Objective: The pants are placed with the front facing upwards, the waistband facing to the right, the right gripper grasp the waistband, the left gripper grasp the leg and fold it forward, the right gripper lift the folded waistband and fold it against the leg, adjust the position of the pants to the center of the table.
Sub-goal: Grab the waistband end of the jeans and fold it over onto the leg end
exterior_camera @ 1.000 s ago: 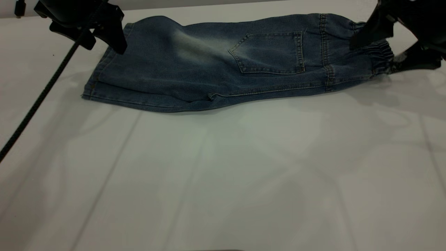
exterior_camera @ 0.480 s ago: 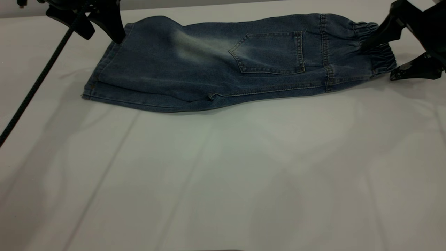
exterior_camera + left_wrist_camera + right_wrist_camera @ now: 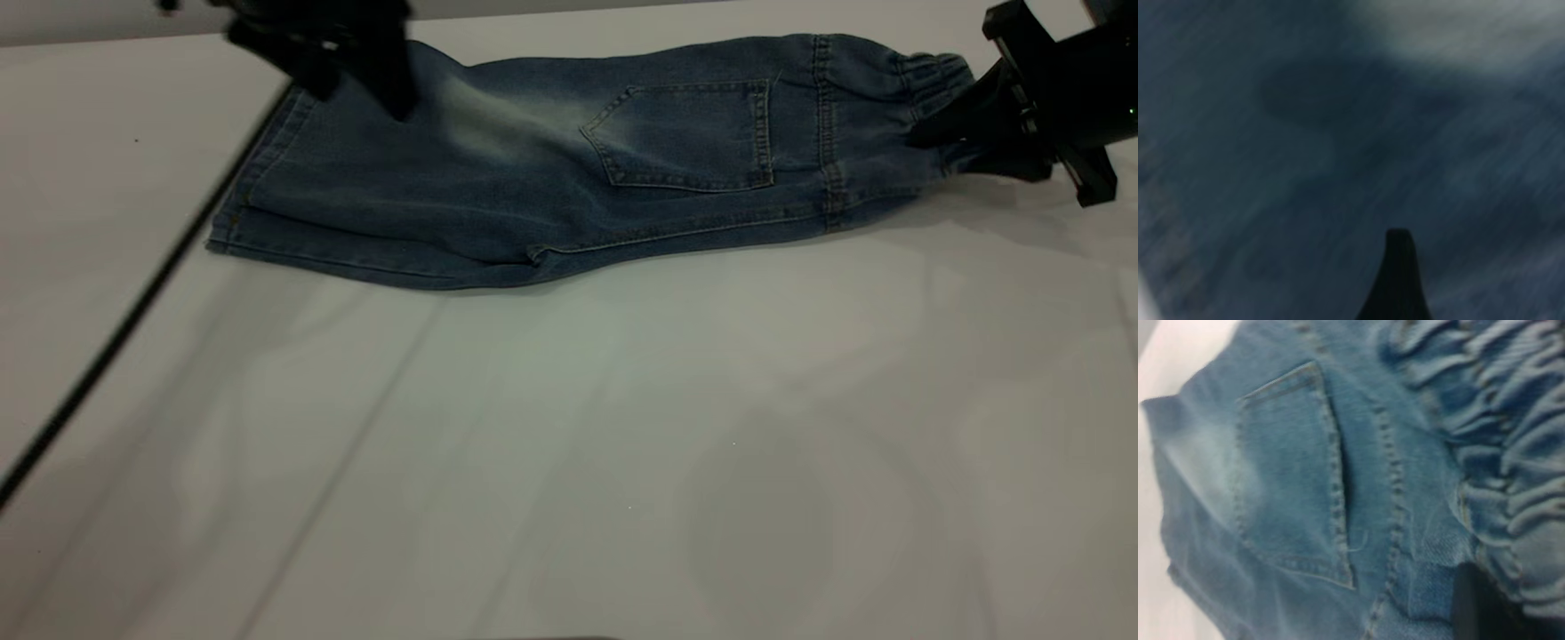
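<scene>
The pants (image 3: 569, 160) lie folded lengthwise across the far half of the table (image 3: 569, 462), back pocket (image 3: 685, 133) uppermost, waistband (image 3: 933, 89) at the 3 o'clock end, leg hems at 9 o'clock.

The right gripper (image 3: 956, 138) sits at the waistband with its fingers closed in around the gathered elastic; it appears to be pinching the band, though the contact itself is masked by the fingers. The left gripper (image 3: 382, 71) hangs over the leg near 10 o'clock. Its claw is wide open and not holding cloth.

Risks, as judged:
- If the right grip takes only the upper layer, the lift would split the fold and leave the lower layer dragging.
- A shallow bite on ruched elastic could slip free mid-lift.
- The left gripper, if pressing the leg, could skew the fold line.

Hidden or unclear:
- The left wrist view shows one fingertip (image 3: 1398, 280) over denim, nothing more.
- The waistband's far end is cut off in the right wrist view.
</scene>
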Available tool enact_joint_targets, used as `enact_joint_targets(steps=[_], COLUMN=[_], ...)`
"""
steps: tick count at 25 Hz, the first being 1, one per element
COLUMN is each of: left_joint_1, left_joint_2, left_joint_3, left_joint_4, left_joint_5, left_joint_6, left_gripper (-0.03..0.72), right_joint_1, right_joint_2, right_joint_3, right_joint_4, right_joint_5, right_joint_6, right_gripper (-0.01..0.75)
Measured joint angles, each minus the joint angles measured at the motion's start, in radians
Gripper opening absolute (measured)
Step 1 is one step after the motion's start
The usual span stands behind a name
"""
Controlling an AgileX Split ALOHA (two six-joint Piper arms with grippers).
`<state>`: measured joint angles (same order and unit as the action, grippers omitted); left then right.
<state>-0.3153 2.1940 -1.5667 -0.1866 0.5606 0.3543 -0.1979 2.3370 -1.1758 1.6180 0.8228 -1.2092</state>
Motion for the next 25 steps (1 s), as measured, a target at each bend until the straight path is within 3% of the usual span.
enact_joint_targets(steps=[7,20,23,25], left_joint_1=[-0.127,-0.238,-0.271,-0.279], left_joint_2=[0.189,0.359,0.362,0.362], left_joint_3=[-0.159,-0.347,-0.372,-0.406], left_joint_4=[0.0,0.002,-0.004,-0.008], left_joint_5=[-0.113,-0.144,-0.107,-0.016], left_joint_6=[0.0,0.003,0.001,0.001], left_gripper=[0.56,0.557,0.557,0.557], right_joint_1=[0.0,0.011,0.034,0.051], right_joint_2=[-0.071,-0.215,-0.221,-0.224], right_joint_3=[-0.006,-0.007,-0.007,-0.007], right_joint_4=[-0.019,0.016,0.06,0.075], right_joint_5=[0.038,0.222,0.265,0.275], right_joint_6=[-0.005,0.012,-0.002,-0.008], right_gripper=[0.081,0.081,0.081,0.081])
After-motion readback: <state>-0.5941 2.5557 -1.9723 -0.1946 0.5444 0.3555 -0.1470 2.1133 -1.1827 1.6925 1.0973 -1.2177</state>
